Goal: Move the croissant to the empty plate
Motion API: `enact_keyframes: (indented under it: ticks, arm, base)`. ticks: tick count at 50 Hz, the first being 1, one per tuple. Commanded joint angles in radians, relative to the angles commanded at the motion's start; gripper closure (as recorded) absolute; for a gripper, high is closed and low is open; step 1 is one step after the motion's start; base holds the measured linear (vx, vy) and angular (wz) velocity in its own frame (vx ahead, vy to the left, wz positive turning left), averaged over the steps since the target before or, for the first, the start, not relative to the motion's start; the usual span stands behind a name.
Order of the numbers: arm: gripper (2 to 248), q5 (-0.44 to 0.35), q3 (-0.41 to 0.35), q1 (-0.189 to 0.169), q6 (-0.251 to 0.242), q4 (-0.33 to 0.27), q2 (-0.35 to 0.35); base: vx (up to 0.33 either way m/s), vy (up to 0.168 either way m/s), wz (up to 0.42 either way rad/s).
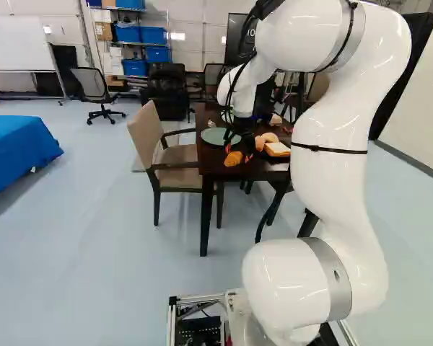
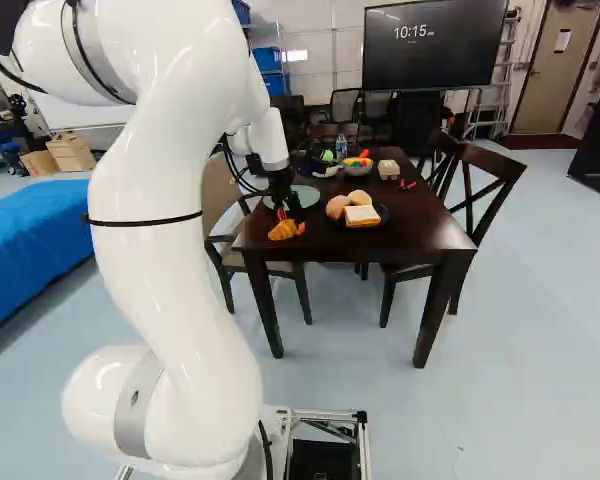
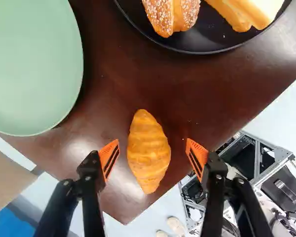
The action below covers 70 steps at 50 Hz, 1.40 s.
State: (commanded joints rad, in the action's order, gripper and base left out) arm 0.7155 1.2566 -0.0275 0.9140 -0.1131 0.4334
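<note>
In the right base view the gripper [image 2: 286, 204] points down at the near left part of the table, just over the croissant [image 2: 282, 231]. Seen from the wrist, the gripper [image 3: 153, 157] is open, its orange pads standing on either side of the croissant [image 3: 149, 152], with a gap at each side. The croissant lies on the dark table top close to a corner. The pale green plate [image 3: 32, 69] is beside it; its visible part is bare.
A black plate [image 3: 197, 47] holding bread pieces stands on the table [image 2: 420, 225]. Farther back are a bowl of colourful items [image 2: 357, 167] and a bottle [image 2: 341, 148]. A beige armchair [image 1: 146, 137] stands at the table's left, dark wooden chairs [image 2: 485, 178] at its right.
</note>
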Motion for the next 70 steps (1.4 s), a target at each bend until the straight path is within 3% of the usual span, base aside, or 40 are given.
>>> enact_keyframes:
  ticks: [8, 9, 14, 15, 24, 25, 29, 30, 70]
  arm:
    - [69, 0.0, 0.0, 0.0, 0.0, 0.0, 0.0]
    - [81, 0.0, 0.0, 0.0, 0.0, 0.0, 0.0]
    - [81, -0.002, 0.0, 0.0, 0.0, 0.0, 0.0]
    - [94, -0.003, 0.0, 0.0, 0.0, 0.0, 0.0]
    - [106, -0.014, 0.0, 0.0, 0.0, 0.0, 0.0]
    - [119, -0.014, 0.0, 0.0, 0.0, 0.0, 0.0]
    - [119, -0.014, 0.0, 0.0, 0.0, 0.0, 0.0]
    - [131, -0.014, 0.0, 0.0, 0.0, 0.0, 0.0]
    - [133, -0.014, -0.003, 0.0, 0.0, 0.0, -0.021]
  base:
    - [0.0, 0.0, 0.0]
    - [0.0, 0.0, 0.0]
    - [0.0, 0.0, 0.0]
    - [0.0, 0.0, 0.0]
    - [0.0, 0.0, 0.0]
    - [0.0, 0.0, 0.0]
    - [0.0, 0.0, 0.0]
    - [0.0, 0.0, 0.0]
    - [0.0, 0.0, 0.0]
